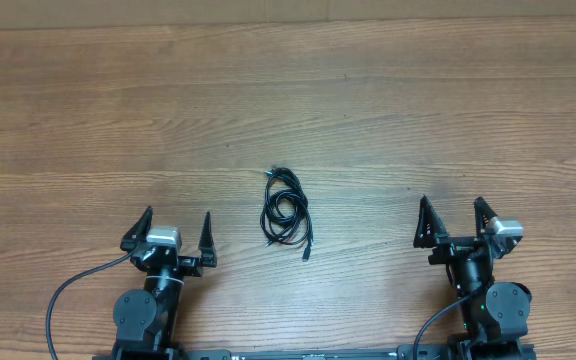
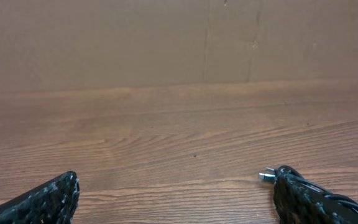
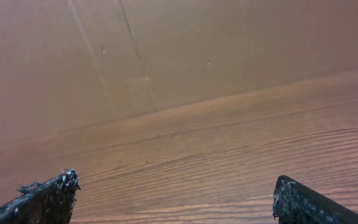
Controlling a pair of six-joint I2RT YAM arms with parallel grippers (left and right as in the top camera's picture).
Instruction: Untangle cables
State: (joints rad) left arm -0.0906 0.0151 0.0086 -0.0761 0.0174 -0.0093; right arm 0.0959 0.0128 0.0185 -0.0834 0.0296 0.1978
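Observation:
The cables (image 1: 286,210) lie as one small knotted black coil on the wooden table (image 1: 368,90), with a plug end trailing toward the front. My left gripper (image 1: 177,215) stands open to the coil's left, apart from it. My right gripper (image 1: 452,203) stands open farther off to the right. In the left wrist view the left gripper (image 2: 176,180) holds nothing, and a silver plug tip (image 2: 266,177) of the cables peeks out beside the right finger (image 2: 294,193). The right wrist view shows the right gripper (image 3: 176,183) over bare wood; the cables are out of that view.
A brown cardboard wall (image 2: 166,37) stands along the table's far edge. Thick black arm cables (image 1: 68,290) loop near both arm bases at the front edge.

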